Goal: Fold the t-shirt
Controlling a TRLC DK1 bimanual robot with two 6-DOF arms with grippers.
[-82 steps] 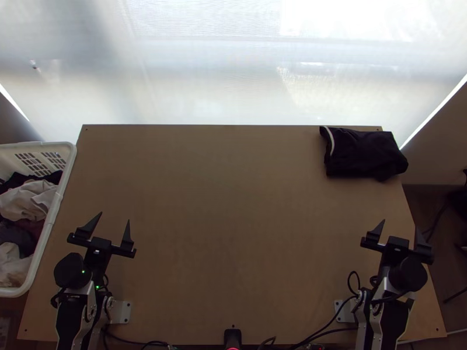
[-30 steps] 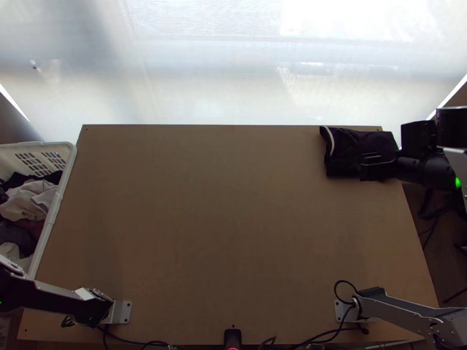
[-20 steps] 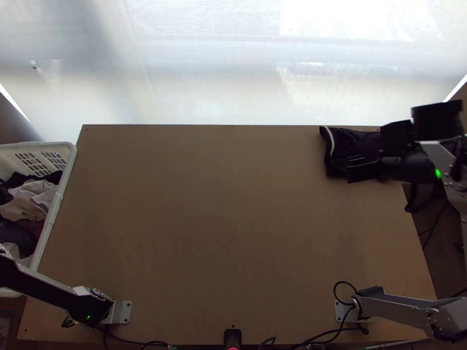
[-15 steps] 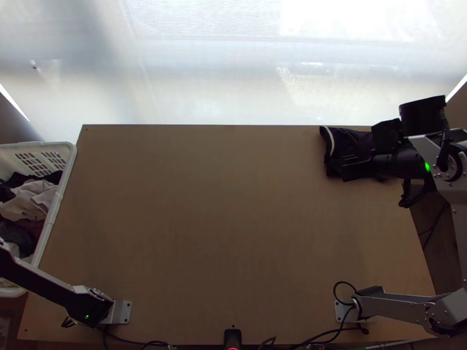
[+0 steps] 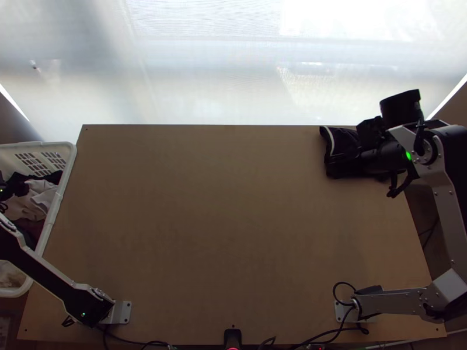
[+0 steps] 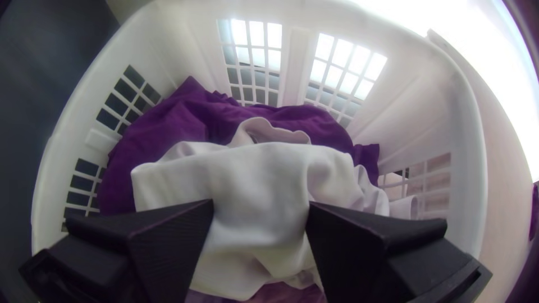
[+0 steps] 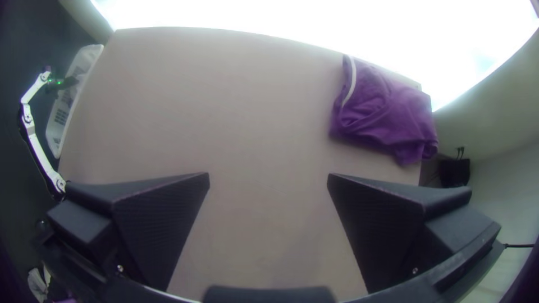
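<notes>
Reaching over the basket (image 6: 473, 123): left arm (image 5: 44, 274), newly extended there; presumably a pick, ahead of any folding. Left gripper (image 6: 260, 205): wide apart, holding nothing. White cloth (image 6: 252, 174), likely the t-shirt: bunched between its fingers, ungripped, in the middle of the basket. Right gripper (image 7: 268, 178): spread wide, empty. Dark garment (image 7: 390, 115): folded, table's (image 5: 233, 204) far right corner.

Left arm (image 5: 44, 279) slants to the left edge, right arm (image 5: 449, 216) bends up the right side — left gripper (image 5: 20, 188) and right gripper (image 5: 344, 160) spread.
</notes>
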